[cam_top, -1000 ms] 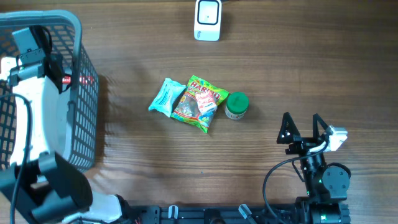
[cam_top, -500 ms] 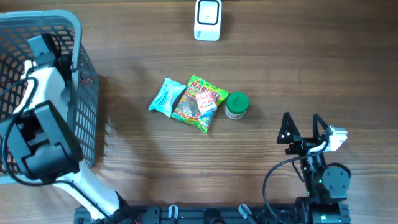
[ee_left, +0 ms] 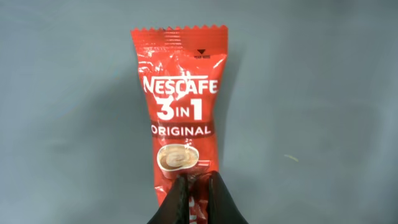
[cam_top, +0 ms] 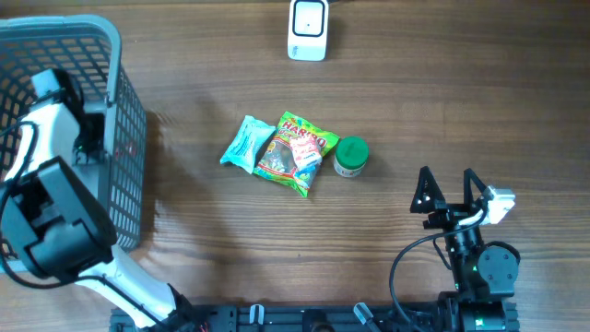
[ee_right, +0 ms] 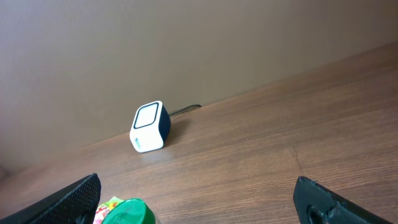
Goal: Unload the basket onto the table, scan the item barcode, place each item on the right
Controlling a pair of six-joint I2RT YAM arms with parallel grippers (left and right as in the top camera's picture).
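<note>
Pinching the lower end of the coffee sachet, the left tool is pressed together inside the basket, with the sachet just above the basket floor. Open the left tool to let the sachet go in the basket. The right tool stands spread, empty.

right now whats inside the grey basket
The left claw is in the basket, shut on the end of a red Nescafe sachet. From overhead the arm covers much of the floor, so other contents cannot be ruled out.
</note>
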